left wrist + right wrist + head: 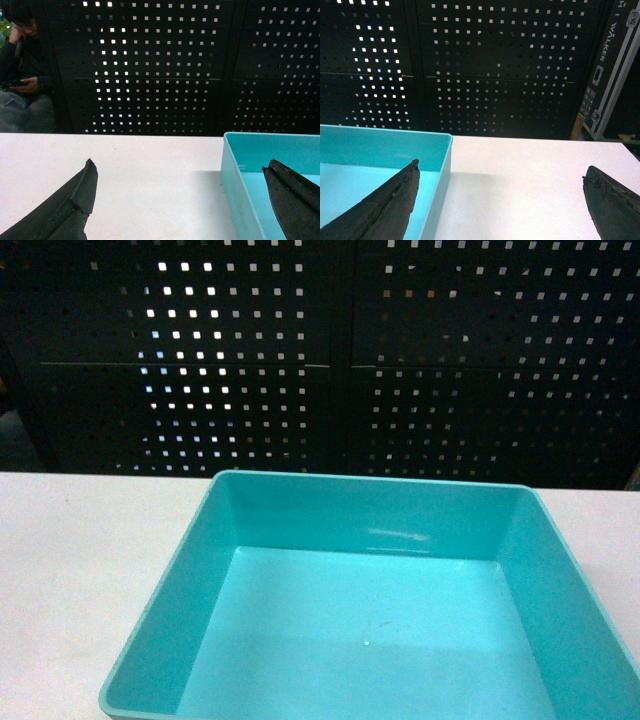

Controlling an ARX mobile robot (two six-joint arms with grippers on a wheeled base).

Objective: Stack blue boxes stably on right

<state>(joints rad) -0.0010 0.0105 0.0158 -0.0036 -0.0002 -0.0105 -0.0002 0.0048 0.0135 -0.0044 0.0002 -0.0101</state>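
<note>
The left tool (pixel 180 200) stood wide, one finger over the white table (pixel 150 175) and the other over the inside of the turquoise tub (pixel 240 165), astride its left wall. The right tool (pixel 500 200) was equally wide, astride the tub's right wall, its left finger above the tub floor. The tub sat between the tools, before a black perforated panel (pixel 320 350).

One word could be read: "WALKER", in pale capitals running along the edge of a black flight case (pixel 615 75) that stood beyond and above the right gripper's outer finger (pixel 612 202). Small marks above it on the case were too blurred to read.
</note>
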